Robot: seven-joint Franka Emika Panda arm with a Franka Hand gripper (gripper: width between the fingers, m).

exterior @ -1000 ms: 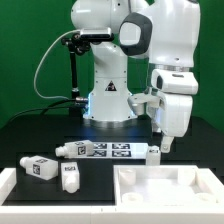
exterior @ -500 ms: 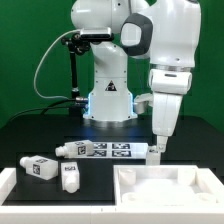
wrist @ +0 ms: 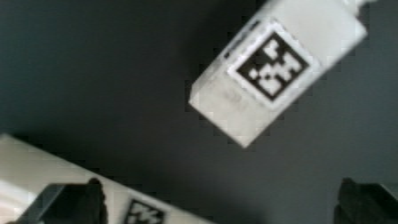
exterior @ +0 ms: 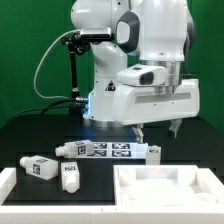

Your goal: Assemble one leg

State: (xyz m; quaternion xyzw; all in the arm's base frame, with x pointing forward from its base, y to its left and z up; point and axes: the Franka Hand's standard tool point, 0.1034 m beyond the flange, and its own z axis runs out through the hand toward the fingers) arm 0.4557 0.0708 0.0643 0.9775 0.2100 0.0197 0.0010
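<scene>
A leg, a short white post with a square tag, lies on the black table at the exterior view's right end of the marker board. It also shows in the wrist view, lying slanted. My gripper hangs just above it, open and empty, fingers spread wide. In the wrist view the gripper shows only as two dark fingertips at the frame edge, with the marker board's corner beside one of them. Three more legs lie at the exterior view's left.
The wide white square tabletop lies at the front, on the exterior view's right. A white ledge runs along the front left. The robot base and a black cable stand behind.
The wrist has turned about its axis, so the hand now faces the camera broadside with both fingers showing spread apart. It stays above the leg by the marker board. No part has moved.
</scene>
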